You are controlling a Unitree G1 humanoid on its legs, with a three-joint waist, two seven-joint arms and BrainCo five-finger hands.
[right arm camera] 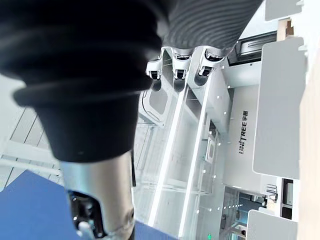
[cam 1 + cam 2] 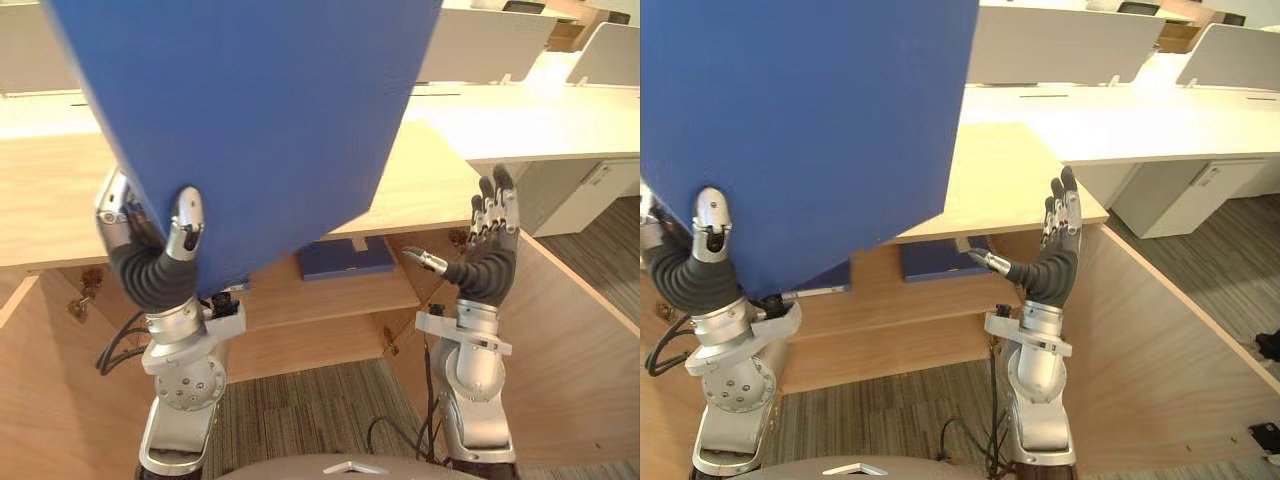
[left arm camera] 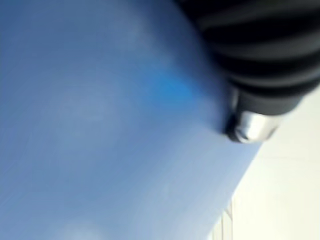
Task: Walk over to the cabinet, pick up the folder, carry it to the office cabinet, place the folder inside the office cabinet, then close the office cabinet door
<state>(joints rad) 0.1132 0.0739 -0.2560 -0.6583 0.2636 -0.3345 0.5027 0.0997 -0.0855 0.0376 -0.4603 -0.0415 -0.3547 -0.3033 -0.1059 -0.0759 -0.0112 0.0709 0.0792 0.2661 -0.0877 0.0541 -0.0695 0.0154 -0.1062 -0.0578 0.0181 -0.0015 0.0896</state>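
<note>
A large blue folder [image 2: 250,120] is held up high in front of the camera, tilted, with my left hand [image 2: 165,245] shut on its lower corner, thumb [image 2: 710,225] on the near face. The folder's blue face [image 3: 110,125] spreads across the left wrist view beside the thumb. My right hand [image 2: 487,245] stands open and upright to the right, fingers straight, holding nothing, apart from the folder. Below is the open wooden office cabinet [image 2: 330,300] with a shelf inside, and its open door [image 2: 570,340] on the right.
Another blue folder [image 2: 345,258] lies on the cabinet shelf. The cabinet's wooden top [image 2: 1010,180] adjoins white desks with dividers [image 2: 530,110]. A second open door [image 2: 50,390] stands on the left. Grey carpet [image 2: 300,410] lies below.
</note>
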